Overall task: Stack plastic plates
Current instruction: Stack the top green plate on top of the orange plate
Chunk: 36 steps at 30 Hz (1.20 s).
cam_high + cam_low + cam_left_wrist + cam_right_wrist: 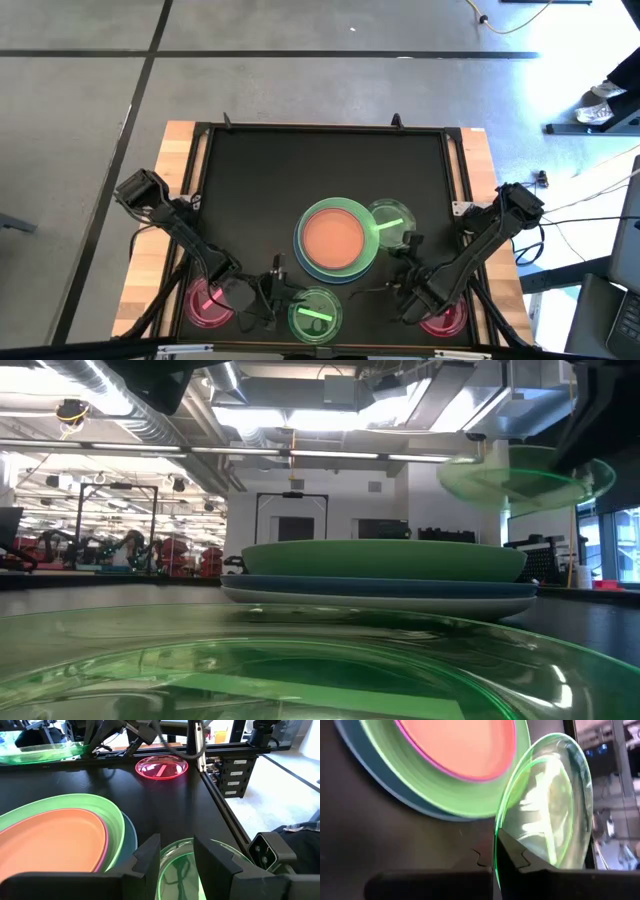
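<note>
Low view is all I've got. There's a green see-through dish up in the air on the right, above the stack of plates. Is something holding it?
Observer: Yes. The right gripper is shut on the rim of the held green dish.
Operator: What is on top of the stack? I only see green and blue edges.
Observer: An orange plate is the top one.
Operator: And the green blur filling my foreground?
Observer: That is a second green dish, lying flat. The left gripper is open just over its rim.
</note>
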Motion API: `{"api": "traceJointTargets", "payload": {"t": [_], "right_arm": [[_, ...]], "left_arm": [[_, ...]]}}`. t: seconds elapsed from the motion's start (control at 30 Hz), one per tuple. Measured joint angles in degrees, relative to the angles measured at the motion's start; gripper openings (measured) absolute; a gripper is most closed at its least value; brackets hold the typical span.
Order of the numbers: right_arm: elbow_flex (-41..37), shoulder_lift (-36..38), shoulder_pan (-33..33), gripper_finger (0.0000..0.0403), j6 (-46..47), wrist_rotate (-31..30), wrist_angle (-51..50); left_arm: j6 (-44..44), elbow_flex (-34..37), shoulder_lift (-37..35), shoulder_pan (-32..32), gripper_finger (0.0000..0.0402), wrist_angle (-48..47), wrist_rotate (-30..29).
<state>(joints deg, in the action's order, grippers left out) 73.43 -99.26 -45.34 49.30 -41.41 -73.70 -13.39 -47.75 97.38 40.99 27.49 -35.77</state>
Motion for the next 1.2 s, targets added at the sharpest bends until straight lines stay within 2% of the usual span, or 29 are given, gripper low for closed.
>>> {"api": "traceJointTargets", "payload": {"t": [0.33,0.57,0.9,1.0,1.13,1.2], "right_arm": [[0.0,0.0,0.51,0.0001,-22.66,-4.83,21.96],[0.0,-0.4,4.55,0.0001,-33.23,-3.89,32.35],[0.05,-4.26,12.91,0.0001,-39.61,6.7,42.48],[0.04,-6.53,15.08,0.0001,-39.26,10.63,43.11],[0.0,-9.02,17.51,0.0001,-37.44,19.19,43.93],[0.01,-9.57,18.35,0.0001,-35.89,20.42,44.24]], "left_arm": [[0.15,0.0,0.01,0.0,0.0112,0.0,0.38],[0.42,0.0,0.02,0.0,0.0112,0.0,0.78],[0.42,-0.04,0.02,0.0,0.0112,-0.09,0.76],[0.17,-0.04,0.02,0.0,0.0112,-0.55,0.76],[0.04,-0.04,0.02,0.0,0.0112,-0.89,0.74],[0.03,-0.04,0.02,0.0,0.0112,-1.02,0.74]]}}
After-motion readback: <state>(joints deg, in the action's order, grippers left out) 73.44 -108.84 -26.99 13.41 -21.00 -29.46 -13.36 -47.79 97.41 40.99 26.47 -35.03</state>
